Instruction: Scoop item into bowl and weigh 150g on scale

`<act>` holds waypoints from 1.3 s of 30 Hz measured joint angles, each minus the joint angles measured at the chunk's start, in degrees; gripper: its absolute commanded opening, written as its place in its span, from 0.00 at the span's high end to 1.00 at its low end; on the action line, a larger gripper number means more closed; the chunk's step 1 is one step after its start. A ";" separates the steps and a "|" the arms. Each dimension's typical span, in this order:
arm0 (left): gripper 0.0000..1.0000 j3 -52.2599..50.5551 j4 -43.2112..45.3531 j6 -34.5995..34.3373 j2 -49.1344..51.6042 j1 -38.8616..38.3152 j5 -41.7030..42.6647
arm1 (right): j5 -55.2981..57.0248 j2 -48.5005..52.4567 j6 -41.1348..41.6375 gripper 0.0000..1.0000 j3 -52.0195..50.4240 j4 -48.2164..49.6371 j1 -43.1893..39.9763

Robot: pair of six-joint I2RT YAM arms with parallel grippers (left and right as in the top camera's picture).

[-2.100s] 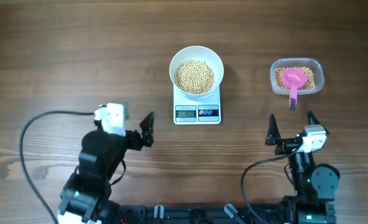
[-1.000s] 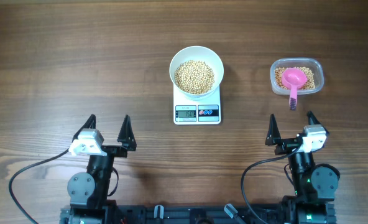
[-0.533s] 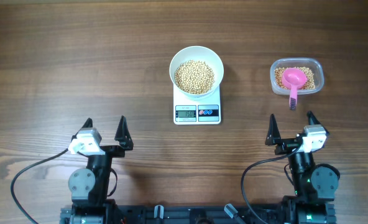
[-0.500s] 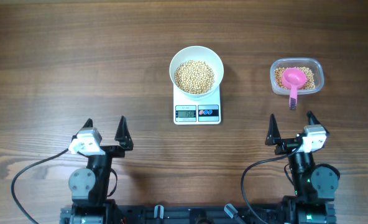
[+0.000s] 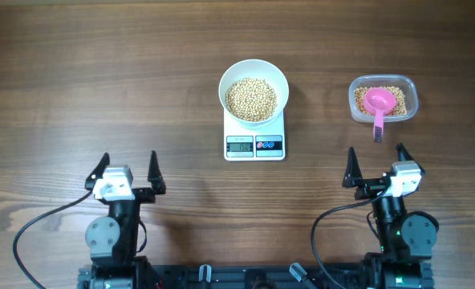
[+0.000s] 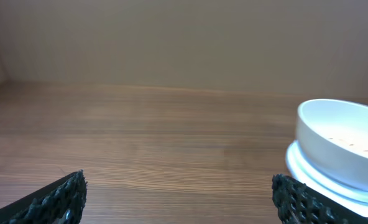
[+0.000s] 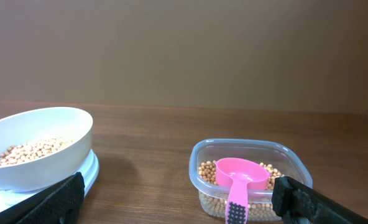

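Wooden table (image 5: 61,64); left gripper (image 5: 127,158) and right gripper (image 5: 375,151) gape, apparently empty.

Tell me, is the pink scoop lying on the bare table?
No, the pink scoop sits in the clear tub on the beans, its handle poking over the near rim.

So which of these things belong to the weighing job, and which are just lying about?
Part of the job: beans, white bowl, scale, pink scoop, clear tub of more beans.
Just lying about: nothing loose; only the wooden table remains.
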 measured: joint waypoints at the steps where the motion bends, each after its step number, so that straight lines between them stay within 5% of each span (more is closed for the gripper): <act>1: 0.00 0.00 0.00 0.61 0.00 0.72 0.00 | 0.02 0.00 0.00 0.00 0.00 0.00 0.00; 39: 0.00 0.00 -0.04 1.03 0.00 -1.25 -2.36 | 0.00 0.00 0.00 0.00 0.00 0.00 0.00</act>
